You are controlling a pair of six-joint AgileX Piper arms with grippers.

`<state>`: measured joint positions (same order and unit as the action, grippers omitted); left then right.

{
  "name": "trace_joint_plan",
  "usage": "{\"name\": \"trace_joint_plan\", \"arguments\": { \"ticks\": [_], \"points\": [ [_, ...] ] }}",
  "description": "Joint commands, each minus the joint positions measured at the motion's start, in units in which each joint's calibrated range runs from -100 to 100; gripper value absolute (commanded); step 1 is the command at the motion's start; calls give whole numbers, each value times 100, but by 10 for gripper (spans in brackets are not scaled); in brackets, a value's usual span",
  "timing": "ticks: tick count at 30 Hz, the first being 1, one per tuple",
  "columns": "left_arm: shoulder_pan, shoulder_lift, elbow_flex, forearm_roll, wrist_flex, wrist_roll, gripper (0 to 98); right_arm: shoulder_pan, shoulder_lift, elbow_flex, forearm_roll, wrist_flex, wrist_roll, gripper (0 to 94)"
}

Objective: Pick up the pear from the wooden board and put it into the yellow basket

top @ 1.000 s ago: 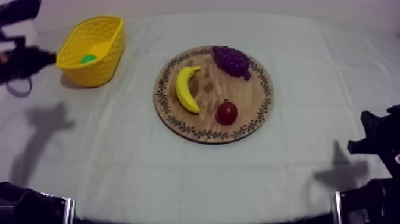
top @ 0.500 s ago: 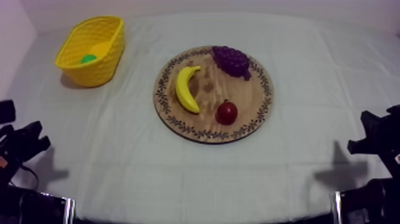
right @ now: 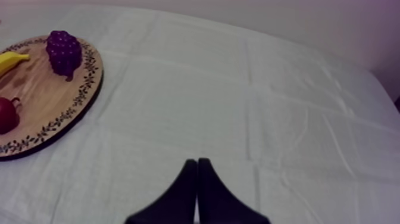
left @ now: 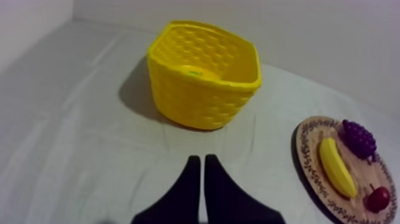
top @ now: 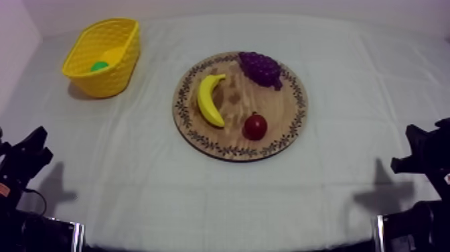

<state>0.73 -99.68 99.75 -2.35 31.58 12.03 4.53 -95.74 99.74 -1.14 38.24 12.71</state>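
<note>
The pear (top: 100, 66) lies inside the yellow basket (top: 107, 84) at the table's far left; in the left wrist view the pear (left: 193, 72) peeks over the rim of the basket (left: 196, 104). The round wooden board (top: 229, 134) in the middle holds a banana (top: 209, 100), a bunch of grapes (top: 260, 68) and a small red fruit (top: 255, 126). My left gripper (top: 41, 144) hovers well above the table at the left edge, well short of the basket, and its fingers (left: 191, 179) lie shut on nothing. At the right edge, far from the board, my right gripper (top: 404, 147) is shut too.
From the right wrist the board (right: 41, 101) shows with the grapes (right: 63, 50), the banana tip (right: 12, 59) and the red fruit (right: 6, 114). Bare cloth lies between each gripper and the board.
My left arm has drawn back from beside the basket at the upper left to the lower left edge. The right arm and the fruit have not moved.
</note>
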Motion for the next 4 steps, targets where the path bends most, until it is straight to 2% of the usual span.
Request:
{"name": "trace_joint_plan", "arguments": {
  "ticks": [1, 4],
  "points": [
    [3, -6, 1, 1, -8, -16, 0, -1, -2, 4, 0, -1, 0, 3],
    [3, -6, 2, 3, -11, -62, 0, -1, -2, 4, 0, -1, 0, 3]
  ]
}}
